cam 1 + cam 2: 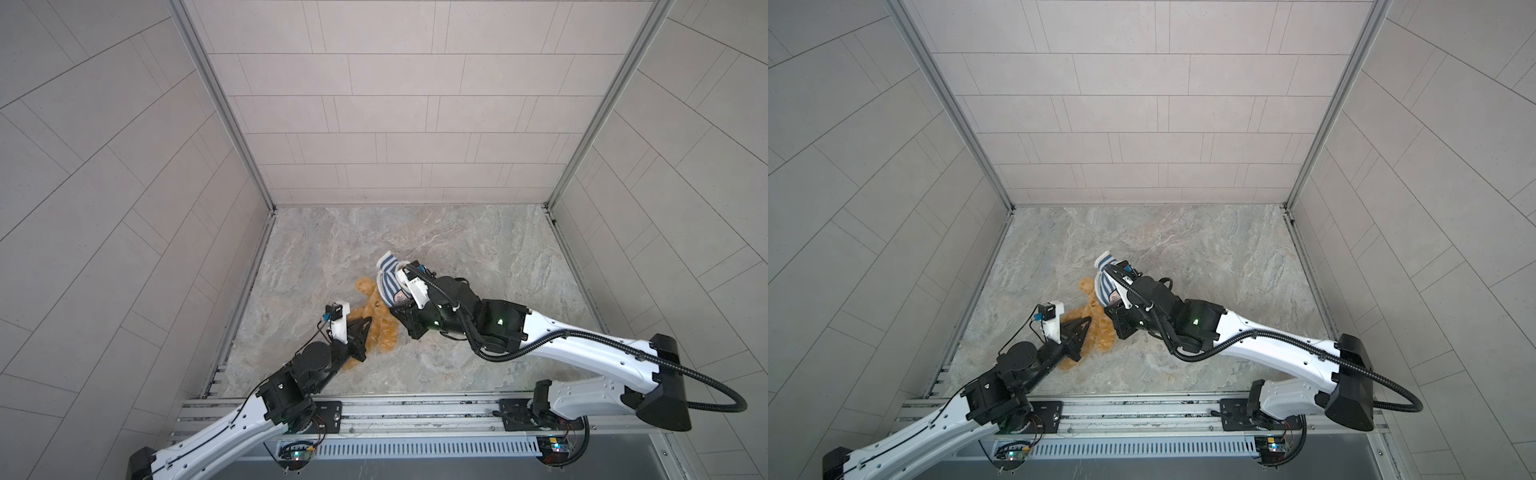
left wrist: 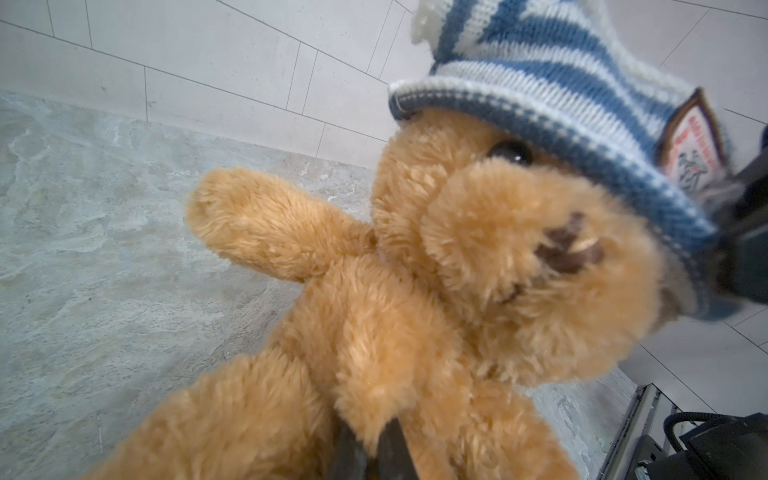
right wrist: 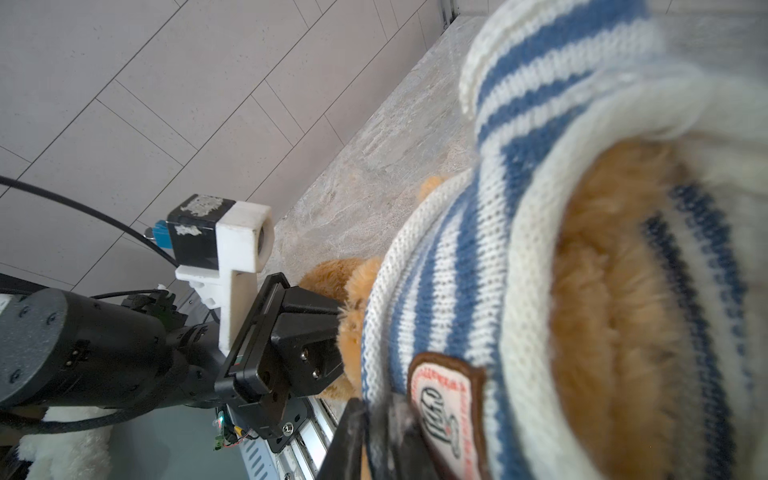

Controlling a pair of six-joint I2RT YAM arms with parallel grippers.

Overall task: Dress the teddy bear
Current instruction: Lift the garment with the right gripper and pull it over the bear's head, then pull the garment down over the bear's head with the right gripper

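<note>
Golden plush over soft stuffing: the bear should handle as light, limp and compressible, and is best taken by a limb or the trunk rather than by loose fur. In both top views it is on the table, left of centre between the two arms, with its head under the striped shirt. Left wrist view: the left pincer is closed on the belly, with fur bulging above its tips, and the shirt sits like a cap down to the eye. Right wrist view: the right pincer stands nearly closed at the shirt hem beside the badge. It grips the knit between its tips.
</note>
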